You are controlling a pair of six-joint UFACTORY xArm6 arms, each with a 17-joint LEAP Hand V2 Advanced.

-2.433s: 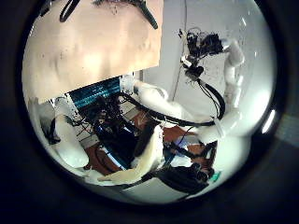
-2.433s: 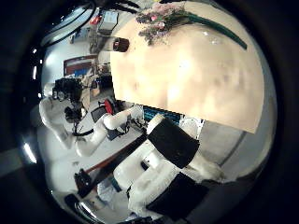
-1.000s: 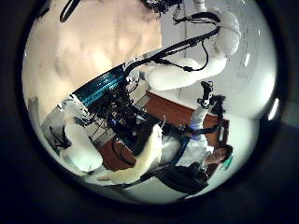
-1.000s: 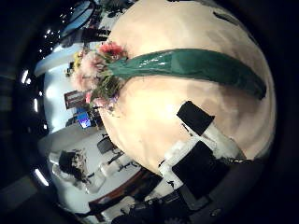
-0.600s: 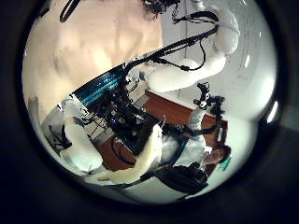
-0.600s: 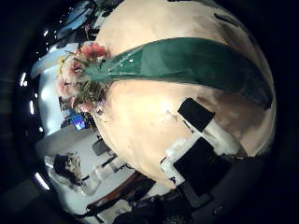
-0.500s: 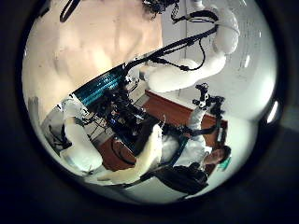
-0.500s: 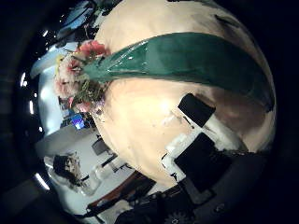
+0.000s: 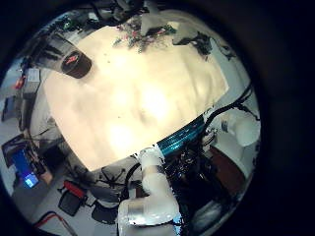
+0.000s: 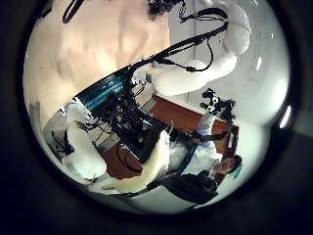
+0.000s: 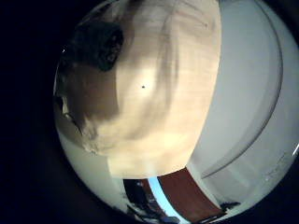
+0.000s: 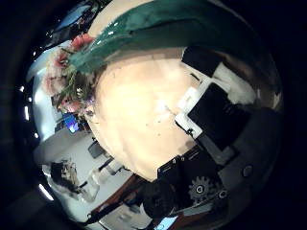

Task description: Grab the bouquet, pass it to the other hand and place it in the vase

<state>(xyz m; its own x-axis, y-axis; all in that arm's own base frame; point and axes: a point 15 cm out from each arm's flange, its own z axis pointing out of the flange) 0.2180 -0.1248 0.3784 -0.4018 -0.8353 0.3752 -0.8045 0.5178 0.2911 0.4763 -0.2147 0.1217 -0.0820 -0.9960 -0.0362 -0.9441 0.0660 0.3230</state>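
In the left little finger side palm view the bouquet (image 9: 143, 37) lies on the table's far part, with my right hand (image 9: 202, 44) at its stem end. A dark round vase (image 9: 76, 64) stands away from it. In the right thumb side palm view the bouquet's flowers (image 12: 69, 72) and green wrap (image 12: 163, 27) lie flat, very close to the palm. My right hand (image 12: 213, 101) has a finger (image 12: 200, 59) reaching the wrap's edge, none curled round it. My left hand (image 10: 156, 164) is high over the table, fingers relaxed, holding nothing.
The light wooden table (image 9: 138, 108) spreads below the left hand. In the right little finger side palm view the table (image 11: 154, 84) is close and a dark mass (image 11: 93, 45) lies on it. The right arm (image 10: 210, 54) shows in the left thumb side palm view.
The right palm has come down much closer to the bouquet, which fills more of its view. Its finger has swung in towards the wrap. The left hand has barely moved.
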